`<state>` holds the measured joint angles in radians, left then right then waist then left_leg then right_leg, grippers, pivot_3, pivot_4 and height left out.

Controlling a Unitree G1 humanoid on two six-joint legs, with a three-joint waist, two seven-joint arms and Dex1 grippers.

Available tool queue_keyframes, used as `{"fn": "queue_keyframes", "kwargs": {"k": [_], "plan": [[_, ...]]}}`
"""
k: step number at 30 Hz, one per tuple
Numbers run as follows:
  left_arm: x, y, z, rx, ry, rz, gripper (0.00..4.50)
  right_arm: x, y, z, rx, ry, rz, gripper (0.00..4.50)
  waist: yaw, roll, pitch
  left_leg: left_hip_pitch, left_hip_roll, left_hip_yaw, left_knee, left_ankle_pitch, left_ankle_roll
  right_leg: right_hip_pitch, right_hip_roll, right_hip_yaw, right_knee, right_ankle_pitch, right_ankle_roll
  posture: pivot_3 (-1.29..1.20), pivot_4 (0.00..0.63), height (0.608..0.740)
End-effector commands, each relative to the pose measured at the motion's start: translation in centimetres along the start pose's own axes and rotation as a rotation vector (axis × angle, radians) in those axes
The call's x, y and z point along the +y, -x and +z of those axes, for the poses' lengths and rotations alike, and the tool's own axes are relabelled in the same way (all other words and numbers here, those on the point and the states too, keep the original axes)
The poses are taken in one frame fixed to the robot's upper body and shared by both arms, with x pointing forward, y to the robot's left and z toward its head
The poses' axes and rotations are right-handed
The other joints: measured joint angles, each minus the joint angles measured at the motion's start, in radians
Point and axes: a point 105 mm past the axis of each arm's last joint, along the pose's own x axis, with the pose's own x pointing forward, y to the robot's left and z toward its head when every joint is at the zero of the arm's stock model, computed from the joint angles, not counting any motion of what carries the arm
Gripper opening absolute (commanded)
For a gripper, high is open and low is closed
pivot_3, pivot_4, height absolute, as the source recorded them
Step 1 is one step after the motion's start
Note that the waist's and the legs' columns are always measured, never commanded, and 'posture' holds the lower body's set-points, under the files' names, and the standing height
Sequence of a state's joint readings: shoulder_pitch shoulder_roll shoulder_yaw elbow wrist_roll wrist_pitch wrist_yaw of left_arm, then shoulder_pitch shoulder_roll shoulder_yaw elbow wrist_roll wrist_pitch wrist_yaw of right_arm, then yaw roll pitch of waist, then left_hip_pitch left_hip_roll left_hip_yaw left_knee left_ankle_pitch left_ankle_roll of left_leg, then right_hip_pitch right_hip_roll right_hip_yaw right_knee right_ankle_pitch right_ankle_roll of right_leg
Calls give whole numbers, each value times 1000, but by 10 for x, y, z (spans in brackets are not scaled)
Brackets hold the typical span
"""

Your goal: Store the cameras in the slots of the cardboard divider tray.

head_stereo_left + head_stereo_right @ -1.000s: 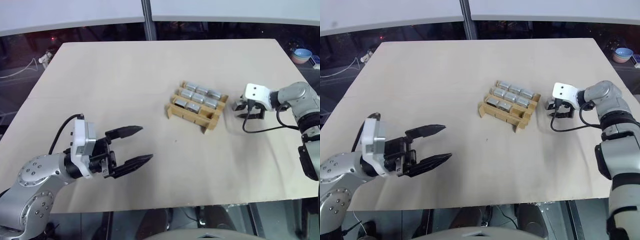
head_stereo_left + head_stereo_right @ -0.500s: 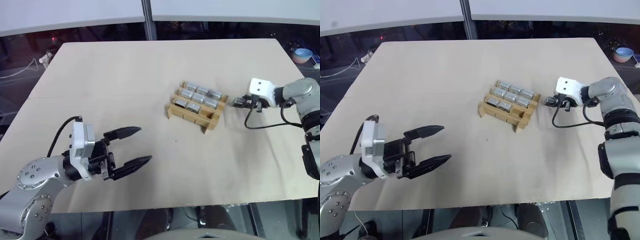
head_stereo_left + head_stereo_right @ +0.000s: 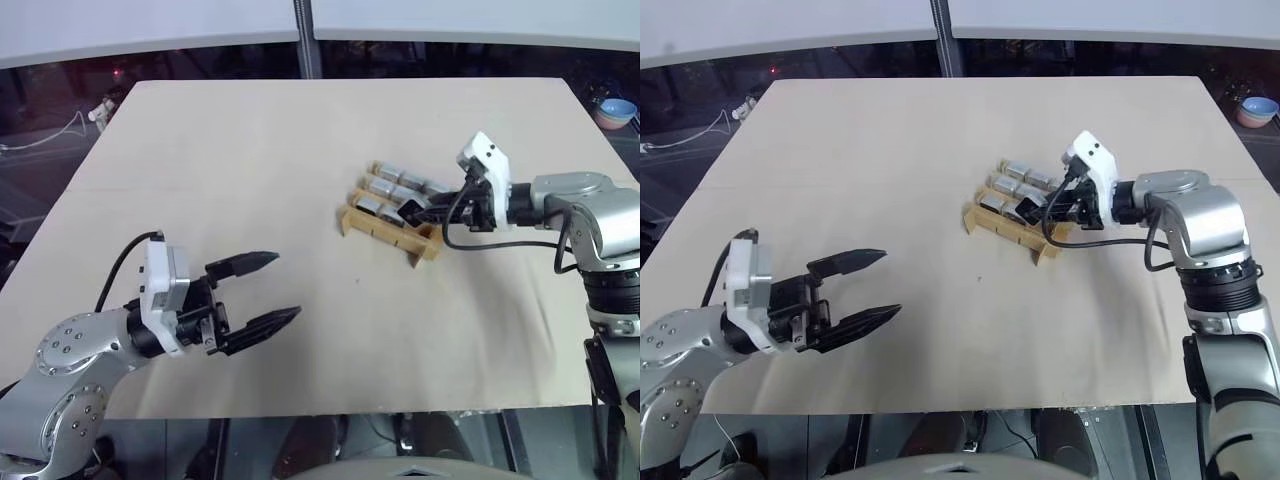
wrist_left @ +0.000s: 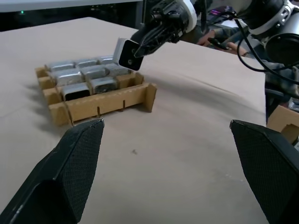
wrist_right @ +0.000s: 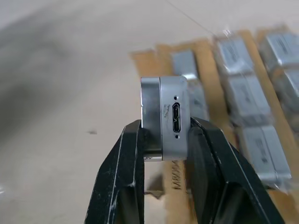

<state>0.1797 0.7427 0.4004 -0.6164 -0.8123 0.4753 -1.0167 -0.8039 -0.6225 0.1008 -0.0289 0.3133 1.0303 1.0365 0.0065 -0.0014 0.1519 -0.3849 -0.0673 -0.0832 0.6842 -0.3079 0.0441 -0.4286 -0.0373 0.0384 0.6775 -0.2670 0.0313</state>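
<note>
The cardboard divider tray (image 3: 385,232) lies right of the table's centre, and several silver-grey cameras (image 3: 396,186) fill its back rows. My right gripper (image 3: 413,212) hovers over the tray's right front part, shut on one more camera (image 5: 168,116). That camera is clamped edge-on between the black fingers (image 5: 126,177) with its port face showing. From the left wrist the held camera (image 4: 127,52) hangs just above the tray (image 4: 107,100). My left gripper (image 3: 287,288) stands open over the table's near left, well apart from the tray, with nothing between its fingers (image 4: 70,172).
The tan table (image 3: 250,160) stretches wide around the tray. A blue bowl (image 3: 612,108) sits off the table at the far right. A black cable (image 3: 500,245) loops from my right wrist over the table. A metal pole (image 3: 305,35) rises behind the far edge.
My right gripper shut on a camera to the right of the tray, rose and swung left over the tray. The left gripper stayed put.
</note>
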Motion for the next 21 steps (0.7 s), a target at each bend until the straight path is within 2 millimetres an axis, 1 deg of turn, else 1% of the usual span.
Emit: {"fn": "queue_keyframes", "kwargs": {"k": [1, 3, 5, 11, 14, 18, 21], "plan": [[-1, -1, 6, -3, -31, -4, 4500, -7, -1, 8, -8, 57, -48, 715, -3, 0, 0, 0, 0, 0, 0, 0, 0, 0, 0, 0, 0, 0, 0, 0, 150, 740], [-2, -1, 6, -2, -31, 2, 4500, -10, -1, 5, 9, 77, -53, 715, -9, 0, 0, 0, 0, 0, 0, 0, 0, 0, 0, 0, 0, 0, 0, 0, 150, 740], [-2, 0, 6, 0, -31, 8, 4500, -13, -1, -2, 36, 99, -61, 715, -18, 0, 0, 0, 0, 0, 0, 0, 0, 0, 0, 0, 0, 0, 0, 0, 150, 740], [-2, -2, 8, -1, -33, 18, 4500, -21, -1, -21, 130, 223, -80, 715, -19, 0, 0, 0, 0, 0, 0, 0, 0, 0, 0, 0, 0, 0, 0, 0, 150, 740], [-2, -4, 9, -2, -33, 17, 4500, -20, -7, -24, 152, 264, -66, 715, -17, 0, 0, 0, 0, 0, 0, 0, 0, 0, 0, 0, 0, 0, 0, 0, 150, 740], [-2, -6, 10, -3, -38, 18, 4500, -14, -14, -22, 150, 278, -29, 715, -19, -1, -1, 1, 0, 0, 0, 0, 0, 1, 0, 0, 0, 0, 0, 0, 150, 740], [-3, -7, 11, -2, -39, 20, 4500, -9, -18, -27, 168, 288, 1, 715, -20, -1, -1, 1, 1, 0, 0, 0, 0, 1, 0, 0, 0, 0, 0, 0, 150, 740]]}}
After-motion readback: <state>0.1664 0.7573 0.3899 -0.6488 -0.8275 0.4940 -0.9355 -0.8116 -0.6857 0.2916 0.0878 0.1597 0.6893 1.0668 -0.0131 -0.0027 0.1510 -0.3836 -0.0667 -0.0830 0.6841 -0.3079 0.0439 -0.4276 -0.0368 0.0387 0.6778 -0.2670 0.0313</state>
